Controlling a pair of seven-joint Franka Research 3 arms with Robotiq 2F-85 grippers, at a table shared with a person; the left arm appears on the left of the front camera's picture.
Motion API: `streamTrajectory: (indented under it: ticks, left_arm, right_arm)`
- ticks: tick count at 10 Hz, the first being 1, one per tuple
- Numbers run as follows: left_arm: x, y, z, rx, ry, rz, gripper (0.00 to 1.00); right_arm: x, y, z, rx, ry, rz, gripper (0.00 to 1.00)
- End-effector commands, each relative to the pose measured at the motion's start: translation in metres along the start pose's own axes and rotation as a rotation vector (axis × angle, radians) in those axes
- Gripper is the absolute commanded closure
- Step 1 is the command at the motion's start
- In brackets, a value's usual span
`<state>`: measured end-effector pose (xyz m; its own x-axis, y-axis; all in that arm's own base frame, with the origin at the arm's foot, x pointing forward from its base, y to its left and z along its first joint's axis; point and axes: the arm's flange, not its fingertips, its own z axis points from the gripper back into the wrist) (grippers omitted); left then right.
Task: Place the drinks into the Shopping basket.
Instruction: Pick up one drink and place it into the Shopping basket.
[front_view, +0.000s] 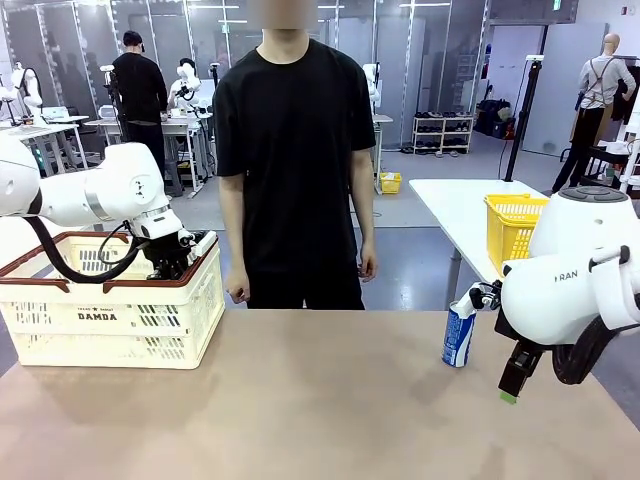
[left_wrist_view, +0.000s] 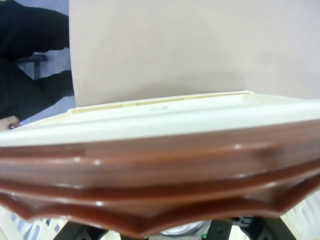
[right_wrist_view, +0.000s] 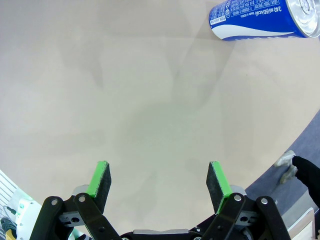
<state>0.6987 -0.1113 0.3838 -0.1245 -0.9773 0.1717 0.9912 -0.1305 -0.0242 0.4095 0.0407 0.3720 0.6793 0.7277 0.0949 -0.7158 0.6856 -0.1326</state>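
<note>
Front view: left tool (front_view: 172, 252) sits down inside the Shopping basket (front_view: 60, 325), at the left end of the surface (front_view: 300, 410). Its fingers are hidden by wrist and rim, but it is partly open; whether it is still opening, I cannot tell. Blue can (front_view: 459, 336) stands on the surface at the right, well apart from the basket. Its long axis is vertical, silver top up. Right tool (front_view: 513, 380) hangs near it, to its right, not touching. Person (front_view: 295, 150) stands at the far edge, hands down.

Left wrist view: brown rim (left_wrist_view: 160, 180) runs close across the frame. Below it a silver can top (left_wrist_view: 182, 230) shows between black finger parts. Probably a drink in that tool, but clamped or not, I cannot tell.

Right wrist view: right tool is wide, green pads (right_wrist_view: 101, 179) apart, nothing between them. Blue can sits top right, seen sideways with its top toward picture right; I put that down to wrist roll.

My call: the step in hand is the left tool letting go of a drink in the basket. For the blue can, I'd keep the right tool wide, come in from the side and straddle mid-body. Squeeze lightly, since it's thin metal, tall and tips easily. Then lift straight.
</note>
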Motion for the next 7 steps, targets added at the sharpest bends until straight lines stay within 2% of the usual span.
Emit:
streamTrajectory:
  ticks: [1,4,7]
  left_arm:
    - [-0.001,-0.007,-0.003,-0.011,-0.001,-0.021,0.35]
    - [0.001,-0.015,0.012,0.013,0.016,-0.022,0.03]
    - [0.009,-0.027,0.047,0.063,0.066,-0.018,0.0]
  right_arm:
    - [0.0,0.0,0.001,-0.002,0.003,0.0,0.04]
    - [0.0,0.0,0.001,-0.002,0.003,0.0,0.04]
    - [0.0,0.0,0.001,-0.002,0.003,0.0,0.04]
